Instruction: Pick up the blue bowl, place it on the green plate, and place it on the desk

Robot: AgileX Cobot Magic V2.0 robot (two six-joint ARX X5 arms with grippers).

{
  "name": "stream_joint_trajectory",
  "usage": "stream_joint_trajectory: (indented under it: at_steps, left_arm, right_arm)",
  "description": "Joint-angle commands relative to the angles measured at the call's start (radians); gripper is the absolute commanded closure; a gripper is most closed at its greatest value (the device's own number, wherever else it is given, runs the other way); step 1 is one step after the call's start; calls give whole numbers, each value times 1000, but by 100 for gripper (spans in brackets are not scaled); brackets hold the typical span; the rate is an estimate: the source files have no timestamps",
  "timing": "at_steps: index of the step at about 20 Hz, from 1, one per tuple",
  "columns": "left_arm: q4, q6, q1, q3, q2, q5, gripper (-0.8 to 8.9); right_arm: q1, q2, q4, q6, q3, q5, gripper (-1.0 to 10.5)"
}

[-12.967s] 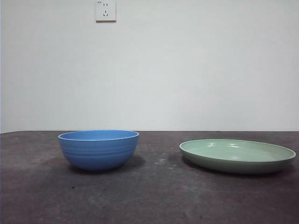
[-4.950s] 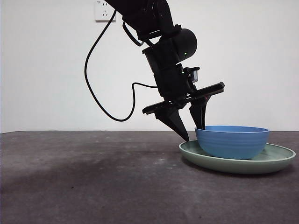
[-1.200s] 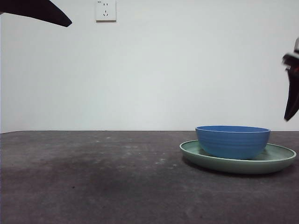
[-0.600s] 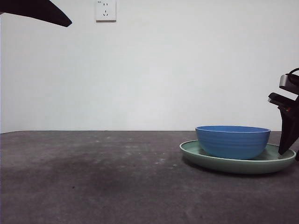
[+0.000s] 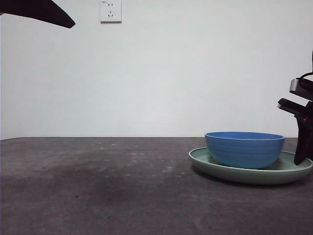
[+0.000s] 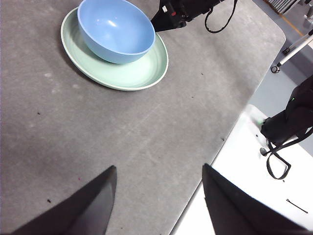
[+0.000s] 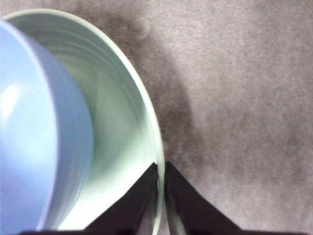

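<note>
On the desk [image 5: 98, 196] we are seeing the green plate [image 5: 293, 172] carrying the blue bowl [image 5: 244, 148] at its 9 o'clock side, leaving rim free for our right gripper [image 7: 161, 196], pinching it at 3 o'clock to lift, while our left gripper [image 6: 159, 205] is waiting spread

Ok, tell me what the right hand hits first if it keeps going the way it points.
The right hand already straddles the rim of the green plate, pinching it; pushed further, it probably meets the desk below.

Matte black arms, wedge-shaped pointed jaws on left gripper [image 6: 159, 205], right gripper [image 7: 161, 196]; black cable, silver band.
</note>
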Motion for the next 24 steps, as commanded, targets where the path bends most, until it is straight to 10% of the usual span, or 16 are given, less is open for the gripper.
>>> stream_joint_trajectory:
  at_steps: [1,15,24]
  left_arm:
    - [7,12,-6,8,5,5,533]
    - [5,13,-6,8,5,5,533]
    - [8,13,-6,8,5,5,533]
  right_arm:
    - [-2,18,6,10,7,-18,933]
    - [12,-142,25,125,11,-169,933]
    - [237,-154,91,226,11,-108,933]
